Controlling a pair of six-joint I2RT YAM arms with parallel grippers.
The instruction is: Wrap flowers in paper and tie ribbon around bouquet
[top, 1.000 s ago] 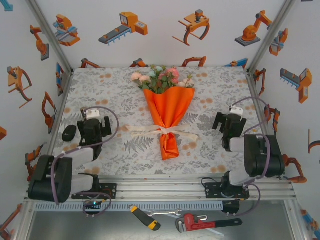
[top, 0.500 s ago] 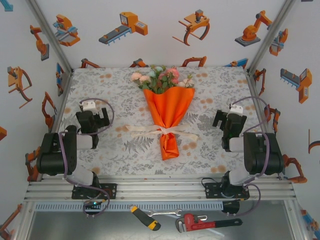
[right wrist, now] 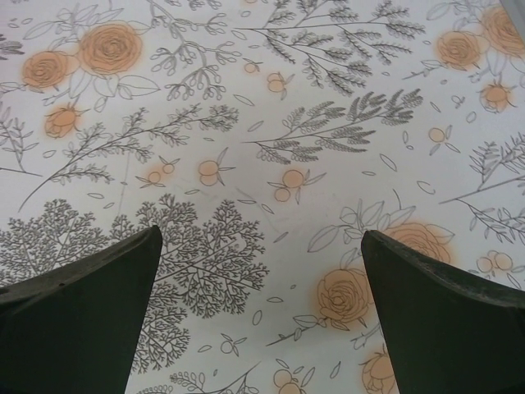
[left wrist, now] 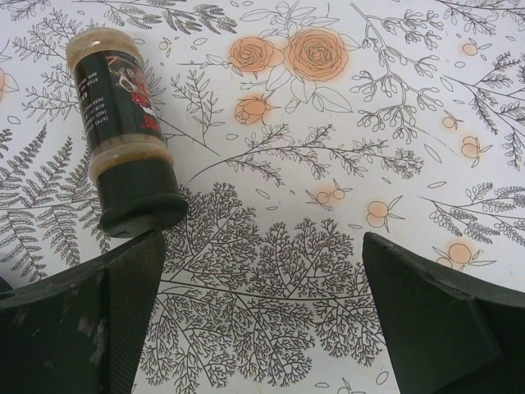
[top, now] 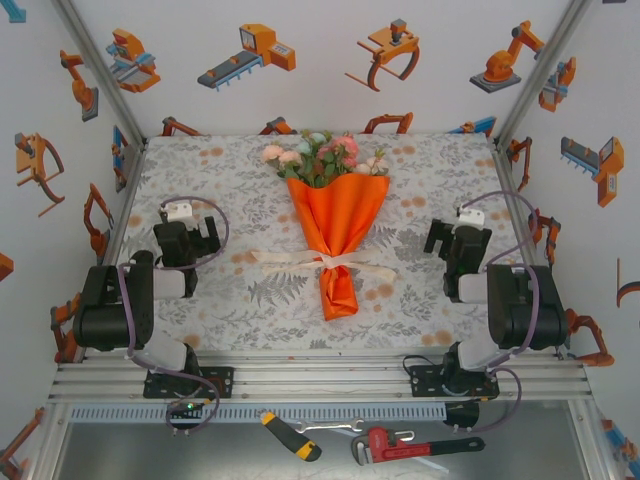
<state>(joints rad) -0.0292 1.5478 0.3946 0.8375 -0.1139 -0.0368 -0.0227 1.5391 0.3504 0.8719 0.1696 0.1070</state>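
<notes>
The bouquet lies flat in the middle of the table, on the flowery tablecloth. Its long side runs from the far edge toward the arms. The flowers are at the far end, close to the back edge of the table. The orange paper is wide just under the flowers and gets thin toward the near end, like a cone. The thin end points at the arms and stops before the near edge of the table.

The cream ribbon goes around the thin part of the cone. Its ends lie out to the left and right on the cloth.

The left claw is on the left side, well apart from the bouquet. Its two fingers are spread wide with nothing between them. A small spice jar lies on its side just beside the left finger, with its dark lid toward that finger.

The right claw is on the right side, also well apart from the bouquet. Its fingers are spread wide too, with nothing between them, above bare cloth.

There is open cloth on both sides of the bouquet, between it and each claw. A screwdriver and a red wrench lie below the table's near edge.
</notes>
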